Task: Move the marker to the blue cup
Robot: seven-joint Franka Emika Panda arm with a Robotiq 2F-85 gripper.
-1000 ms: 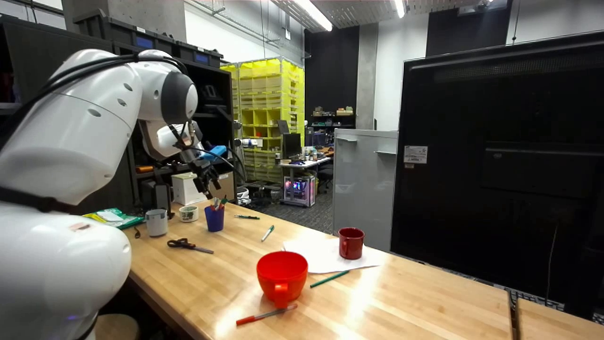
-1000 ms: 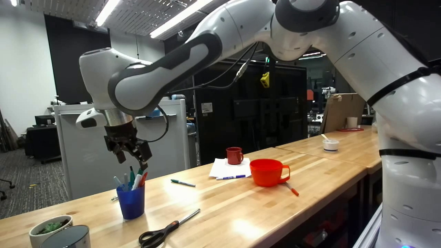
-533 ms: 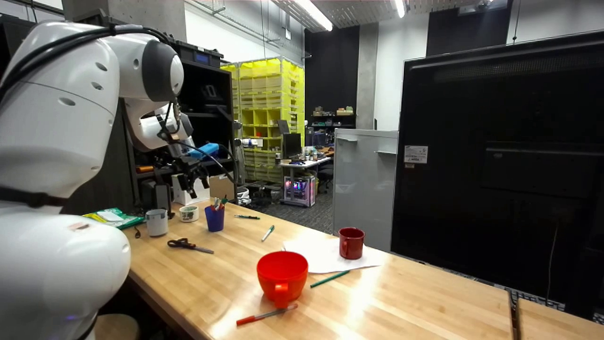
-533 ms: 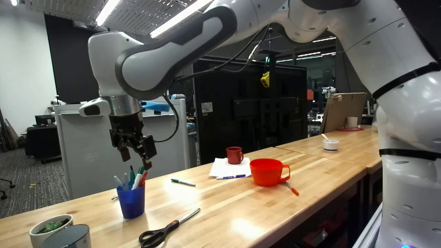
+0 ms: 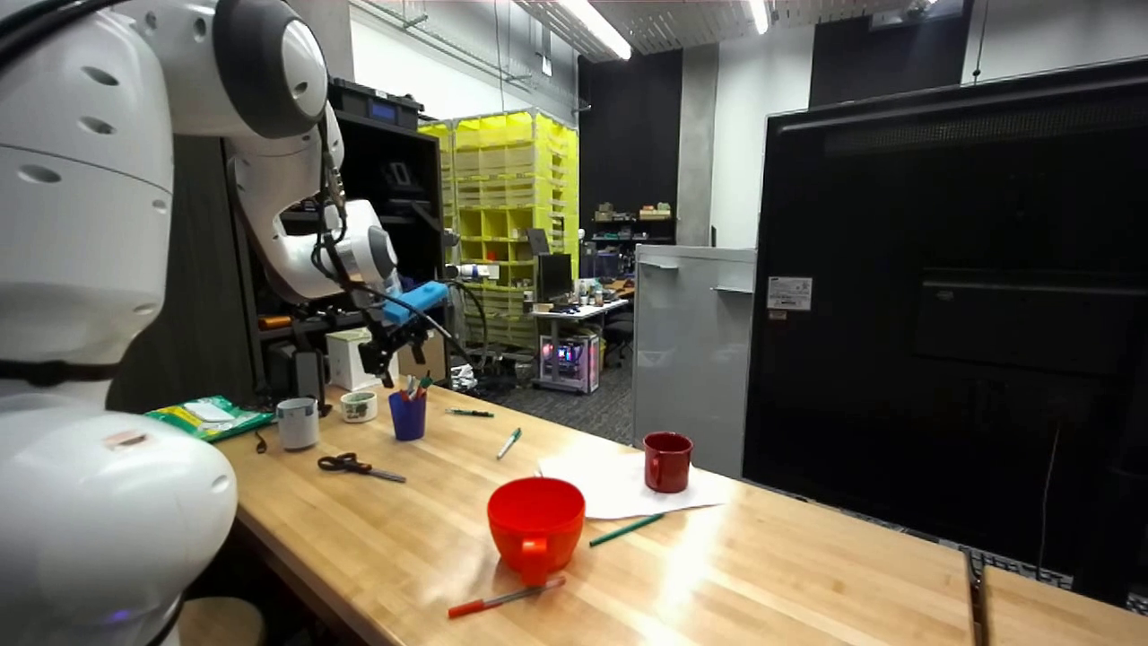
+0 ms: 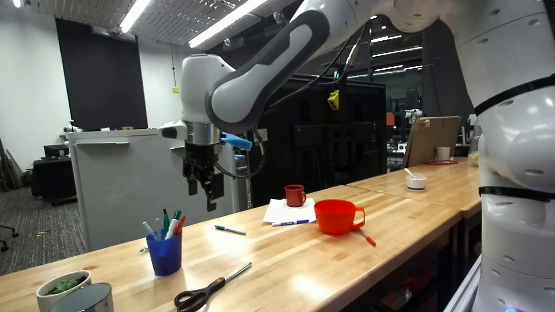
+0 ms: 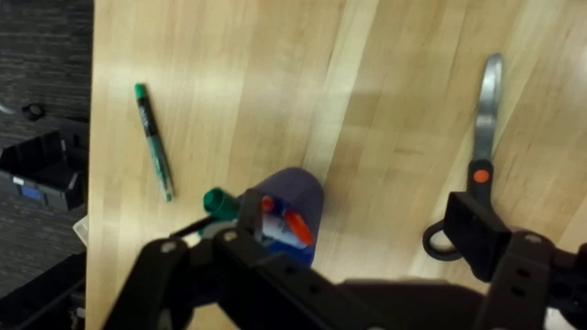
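Observation:
The marker, slim and pale with a green end, lies on the table in both exterior views (image 5: 508,443) (image 6: 230,229); it is out of the wrist view. The blue cup (image 5: 408,418) stands upright with several pens and markers in it (image 6: 165,256). The wrist view shows the cup's side (image 7: 298,183), its mouth partly hidden by a finger. My gripper (image 5: 404,368) is open and empty, above the table. In an exterior view the gripper (image 6: 201,198) is above and right of the blue cup. Its spread fingers fill the lower wrist view (image 7: 360,220).
Scissors (image 5: 359,466) lie near the blue cup. A greenish pen (image 7: 153,142) lies near the table edge. A red bowl (image 5: 536,525), dark red cup (image 5: 668,462) on paper, red pen (image 5: 505,598), thin pen (image 5: 626,529), plant pot (image 6: 63,288) and grey cup (image 6: 86,299) stand or lie around.
In an exterior view my gripper has moved right, from above the blue cup to above and right of it. The upper arm has swung back. The gripper stays open; marker and cup have not moved.

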